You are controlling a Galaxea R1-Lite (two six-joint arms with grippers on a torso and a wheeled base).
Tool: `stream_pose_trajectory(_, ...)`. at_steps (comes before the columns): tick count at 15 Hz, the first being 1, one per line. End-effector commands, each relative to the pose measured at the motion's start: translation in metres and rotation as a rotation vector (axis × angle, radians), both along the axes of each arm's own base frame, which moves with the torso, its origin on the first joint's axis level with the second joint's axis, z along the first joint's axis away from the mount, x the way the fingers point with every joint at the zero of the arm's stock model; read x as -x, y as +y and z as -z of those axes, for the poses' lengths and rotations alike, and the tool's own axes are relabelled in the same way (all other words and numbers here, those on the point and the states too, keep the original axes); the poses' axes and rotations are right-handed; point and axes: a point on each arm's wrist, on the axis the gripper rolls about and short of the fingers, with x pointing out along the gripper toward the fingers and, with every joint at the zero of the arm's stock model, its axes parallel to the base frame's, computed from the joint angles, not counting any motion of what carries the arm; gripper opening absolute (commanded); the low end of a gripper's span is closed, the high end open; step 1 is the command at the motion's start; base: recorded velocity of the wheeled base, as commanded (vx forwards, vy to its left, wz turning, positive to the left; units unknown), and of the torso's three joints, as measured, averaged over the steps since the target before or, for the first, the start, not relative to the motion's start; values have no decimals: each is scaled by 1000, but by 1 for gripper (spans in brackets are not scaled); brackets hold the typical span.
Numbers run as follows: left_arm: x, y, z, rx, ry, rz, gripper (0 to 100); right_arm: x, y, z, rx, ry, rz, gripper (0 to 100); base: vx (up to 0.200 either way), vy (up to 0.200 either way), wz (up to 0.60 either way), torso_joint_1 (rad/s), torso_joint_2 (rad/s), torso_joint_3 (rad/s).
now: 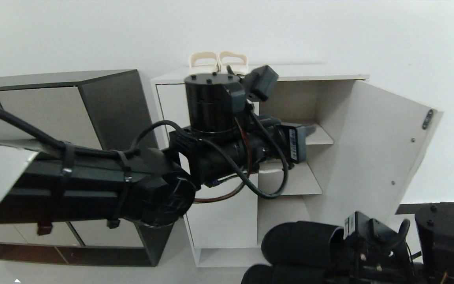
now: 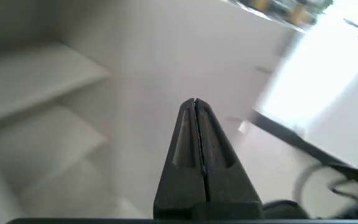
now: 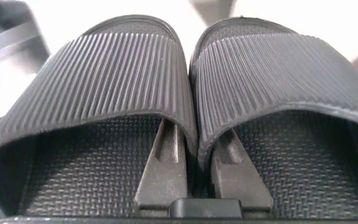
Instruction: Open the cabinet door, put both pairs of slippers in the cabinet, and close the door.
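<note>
Nearest the camera, at the lower edge of the head view, the right pincer (image 3: 196,140) is shown clenched on the pair of black slippers (image 3: 117,68). One finger is set inside each slipper, and the two adjoining side walls are pinched between the fingers. The pair is held side by side, low in front of the white cabinet (image 1: 215,221) and outside it.

Farther in, the left arm (image 1: 105,189) is extended from the left across the cabinet's closed left panel. The left pincer (image 2: 195,107) is held at the open right compartment with its fingers pressed flat together. Two shelves (image 1: 290,183) are seen beside it. The door (image 1: 369,157) is swung wide open to the right.

On the cabinet's top, towards the back, the pair of beige slippers (image 1: 218,60) is set side by side, close to the wall (image 1: 93,31). A dark cabinet (image 1: 116,106) is placed just beside the white one, on its left.
</note>
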Motion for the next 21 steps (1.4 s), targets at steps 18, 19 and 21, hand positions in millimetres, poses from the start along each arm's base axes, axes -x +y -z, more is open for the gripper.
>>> stream_pose_trajectory(18,296,273,168,-281,-28,-1076,0,-75,28,-8,-36,-79,810,0,0,0,0,0,0,0)
stream_pose_trajectory(19,297,271,169,-247,-77,-1035,0,-76,28,-7,-39,-83,811,0,0,0,0,0,0,0)
stream_pose_trajectory(21,298,270,175,-270,-96,-980,0,-76,29,-7,-45,-85,810,0,0,0,0,0,0,0)
